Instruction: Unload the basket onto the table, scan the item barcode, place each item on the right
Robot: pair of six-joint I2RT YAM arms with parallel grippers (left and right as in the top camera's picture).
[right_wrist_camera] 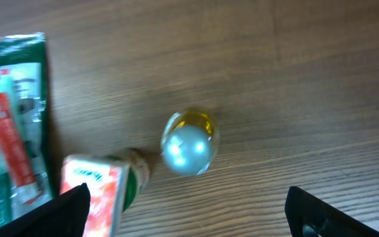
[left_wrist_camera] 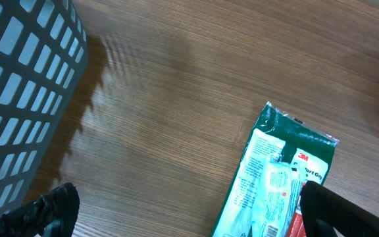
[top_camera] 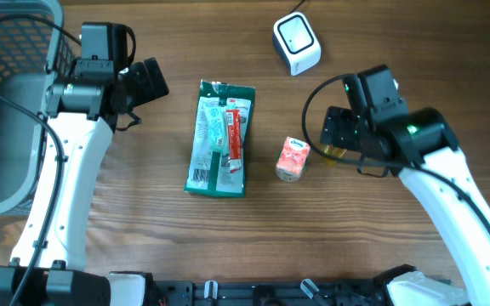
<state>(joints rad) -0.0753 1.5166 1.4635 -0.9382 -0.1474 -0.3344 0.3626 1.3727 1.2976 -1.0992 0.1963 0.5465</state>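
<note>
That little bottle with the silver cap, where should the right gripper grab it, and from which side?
Come straight down with the open right gripper and close on the small bottle around its body, just under the silver cap. It seems to stand upright, cap up. Stay clear of the orange pack beside it.

Brown wooden table (top_camera: 253, 229): matt, I see fine grain.
Green flat plastic pouch (top_camera: 219, 140): glossy, slightly wrinkled film.
Grey plastic mesh basket (top_camera: 7, 102): matt.
Round silver bottle cap (right_wrist_camera: 188, 150): shiny, looks like metal to me.

Green packet (top_camera: 219, 138) lies flat mid-table, small orange pack (top_camera: 293, 159) near it, white scanner (top_camera: 297, 44) well apart.
</note>
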